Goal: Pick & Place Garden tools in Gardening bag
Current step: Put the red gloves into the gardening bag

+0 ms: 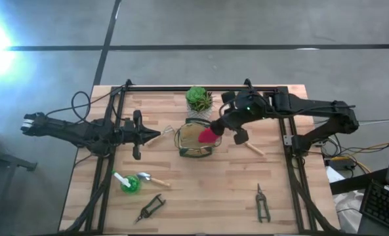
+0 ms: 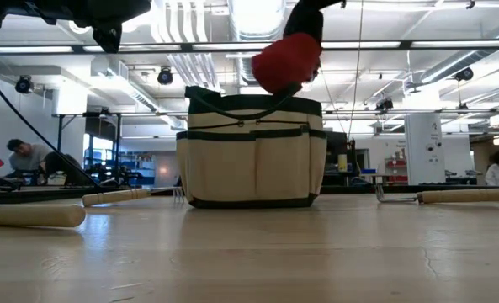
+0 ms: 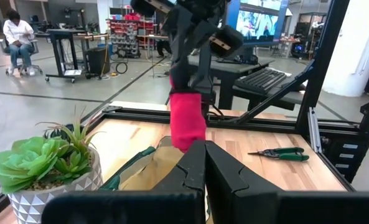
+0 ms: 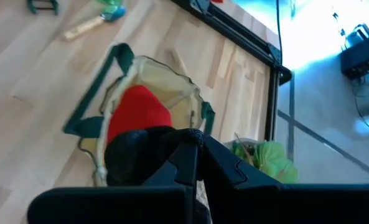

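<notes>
My right tool [image 1: 215,131] pinching red-and-black item [image 1: 208,136] over gardening bag [image 1: 195,141] mouth, bench centre. Left tool [image 1: 156,136] pressed together, idle left. Risk: item snags bag rim, drops outside.

A lab: exposed ceiling ducts [image 2: 190,34], concrete floor [image 1: 246,23], equipment racks [image 3: 125,31].

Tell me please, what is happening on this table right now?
The right gripper is shut on a red-and-black item and holds it just above the open gardening bag. The left gripper waits shut beside the bag. On the table lie a trowel, a green-and-white tool and two pruners. A potted plant stands behind the bag.
</notes>
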